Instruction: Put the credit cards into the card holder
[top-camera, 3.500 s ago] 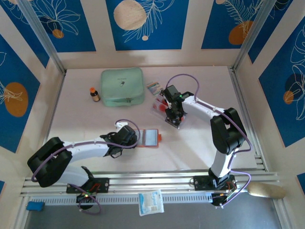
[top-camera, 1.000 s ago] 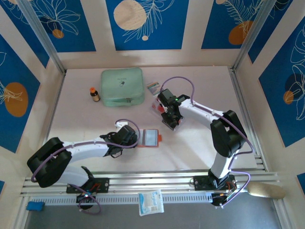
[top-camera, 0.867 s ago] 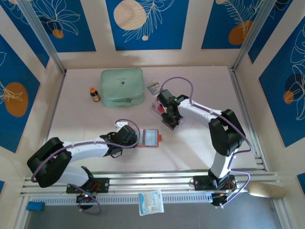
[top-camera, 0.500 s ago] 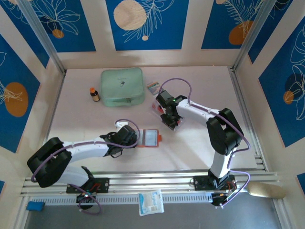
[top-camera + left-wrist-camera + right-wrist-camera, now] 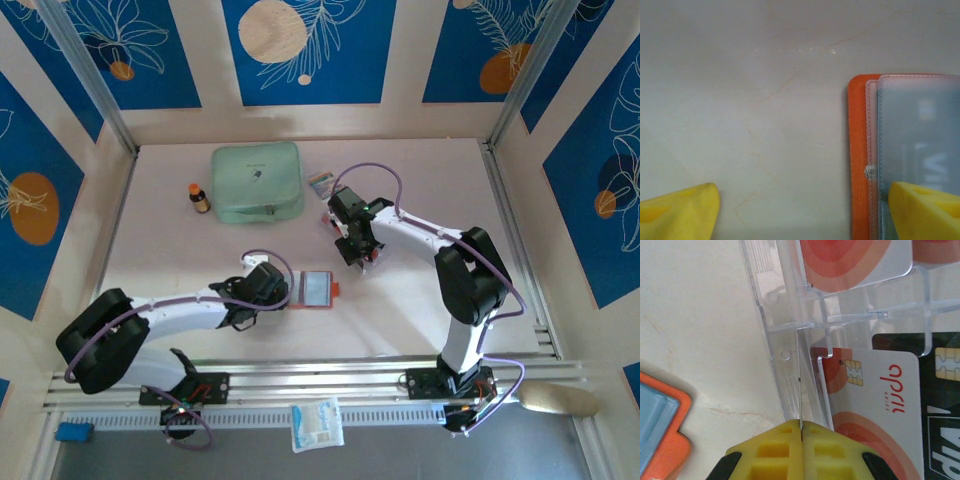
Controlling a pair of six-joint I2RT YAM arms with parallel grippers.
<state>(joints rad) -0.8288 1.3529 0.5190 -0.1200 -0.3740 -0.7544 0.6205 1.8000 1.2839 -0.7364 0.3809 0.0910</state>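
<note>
Top external shows bare worktop (image 5: 430, 300) open around both arms. Left pincer (image 5: 802, 212) gapes wide, one finger over the card holder (image 5: 858, 160), whose orange edge lies between the fingers. Right pincer (image 5: 801, 437) is pinched together on a thin upright edge at the clear tray (image 5: 767, 315). Credit cards (image 5: 875, 385) lie just beside it.

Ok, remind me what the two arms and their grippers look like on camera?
The left arm and right arm are white links with bulky black joints, each trailing a lilac cable. The left gripper and right gripper have bright yellow moulded plastic fingers.
</note>
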